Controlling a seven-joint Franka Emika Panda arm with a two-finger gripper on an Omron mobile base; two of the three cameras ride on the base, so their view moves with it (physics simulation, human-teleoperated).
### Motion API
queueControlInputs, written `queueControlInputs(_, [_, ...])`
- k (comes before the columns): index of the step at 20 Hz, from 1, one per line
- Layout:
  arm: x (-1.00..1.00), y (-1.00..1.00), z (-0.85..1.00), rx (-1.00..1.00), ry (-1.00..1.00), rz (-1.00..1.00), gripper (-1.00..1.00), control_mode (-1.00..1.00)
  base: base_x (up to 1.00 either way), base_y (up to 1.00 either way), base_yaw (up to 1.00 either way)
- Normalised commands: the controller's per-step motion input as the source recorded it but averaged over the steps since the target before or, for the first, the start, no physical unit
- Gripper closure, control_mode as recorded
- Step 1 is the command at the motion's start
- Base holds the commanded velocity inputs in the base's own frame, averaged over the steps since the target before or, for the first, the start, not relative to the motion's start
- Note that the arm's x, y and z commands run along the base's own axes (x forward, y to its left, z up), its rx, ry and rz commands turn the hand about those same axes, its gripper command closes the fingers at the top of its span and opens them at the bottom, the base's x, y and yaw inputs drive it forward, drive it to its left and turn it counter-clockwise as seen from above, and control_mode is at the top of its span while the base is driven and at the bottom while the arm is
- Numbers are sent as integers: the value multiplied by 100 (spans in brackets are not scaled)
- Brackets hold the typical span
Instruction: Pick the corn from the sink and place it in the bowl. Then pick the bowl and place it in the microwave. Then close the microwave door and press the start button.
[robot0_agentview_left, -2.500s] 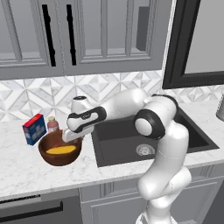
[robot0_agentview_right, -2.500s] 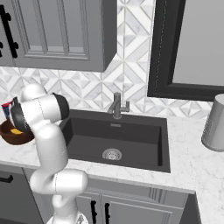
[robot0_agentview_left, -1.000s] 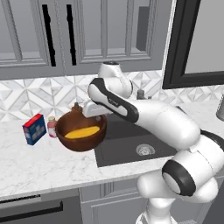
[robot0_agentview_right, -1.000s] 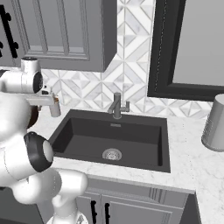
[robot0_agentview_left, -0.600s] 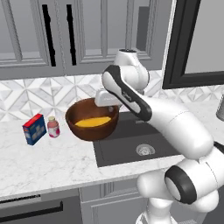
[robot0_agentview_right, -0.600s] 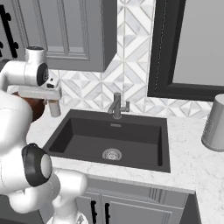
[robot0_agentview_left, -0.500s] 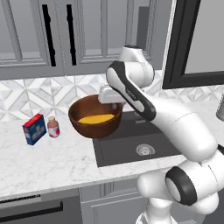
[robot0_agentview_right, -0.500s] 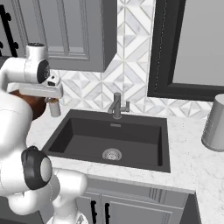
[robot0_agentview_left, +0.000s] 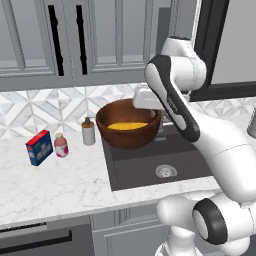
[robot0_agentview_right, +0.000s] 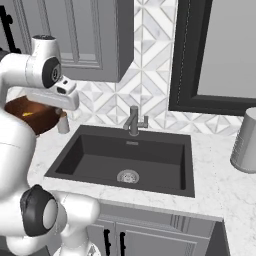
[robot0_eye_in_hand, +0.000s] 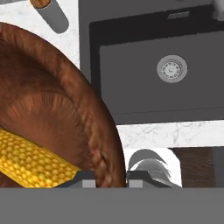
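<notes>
- The tool (robot0_eye_in_hand: 110, 177) pinches the bowl (robot0_agentview_left: 128, 123) by its rim, lifted over the sink's (robot0_agentview_left: 150, 165) left edge.
- The corn (robot0_eye_in_hand: 30, 162) lies inside the bowl.
- A soap bottle (robot0_agentview_left: 88, 131) stands on the tabletop (robot0_agentview_left: 55, 182).

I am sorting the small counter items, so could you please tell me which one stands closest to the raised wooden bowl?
The grey soap bottle with the brown cap, just left of the reddish-brown wooden bowl; the pink jar and blue-red box stand farther left.

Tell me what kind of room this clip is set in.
A rendered home kitchen: a dark sink with a faucet set in a marble counter, grey cabinets above, and a tiled backsplash.
</notes>
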Motion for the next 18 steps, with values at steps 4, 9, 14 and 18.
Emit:
queueControlInputs(4, [-48, -50, 23, 4, 2, -29, 100, -100, 0, 0, 0])
queueControlInputs(9, [-7, -55, 11, 3, 6, -25, 100, -100, 0, 0, 0])
queueControlInputs(14, [0, -58, 6, 3, 3, -24, 100, -100, 0, 0, 0])
queueControlInputs(18, [0, -43, 2, 2, 0, -18, 100, -100, 0, 0, 0])
